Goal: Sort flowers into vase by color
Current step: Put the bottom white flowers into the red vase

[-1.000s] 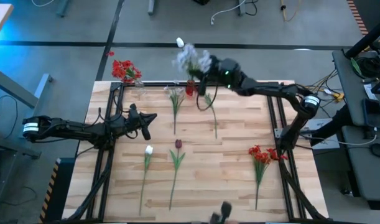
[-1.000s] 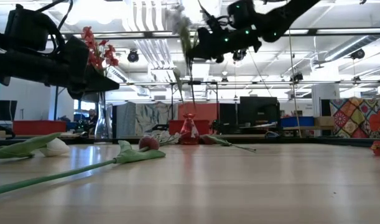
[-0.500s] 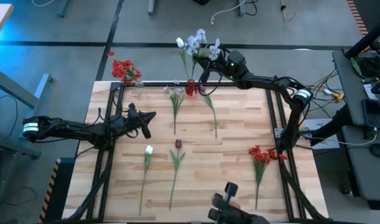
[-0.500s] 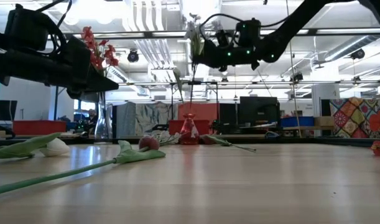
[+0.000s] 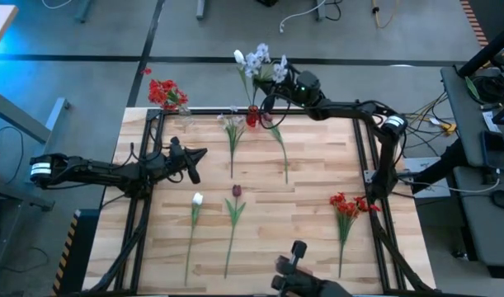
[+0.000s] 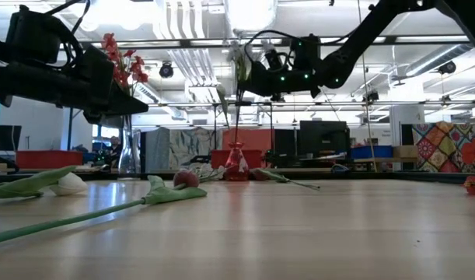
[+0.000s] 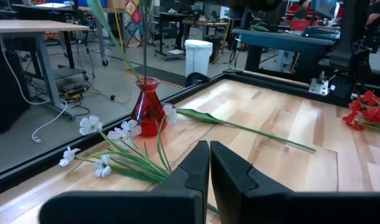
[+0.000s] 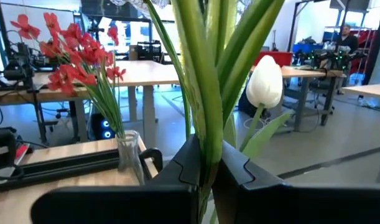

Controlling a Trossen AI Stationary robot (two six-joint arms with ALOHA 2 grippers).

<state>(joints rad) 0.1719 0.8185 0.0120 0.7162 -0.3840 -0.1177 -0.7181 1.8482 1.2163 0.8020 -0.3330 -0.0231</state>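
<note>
Red glass, a small vase at the far edge of the pale wooden slatted table, takes the stems of a white and pale-blue spray of flowers, and the right gripper is pinched tight on those green stems above the vase mouth; in the right wrist view the stems run up between its two dark fingers, with a white tulip bud close beside them. A clear glass vase at the far left corner holds a cluster of bright red flowers. Several flowers lie loose on the table: a pale spray with white blooms just beside the red vase, a long green stem with a leaf near it on the other side, a white bud on a green stem, a dark red tulip just beside that, and a red cluster near the right edge. The left gripper hovers above the left part of the table, well apart from the flowers, its fingers pressed together with nothing between them, as the left wrist view shows.
</note>
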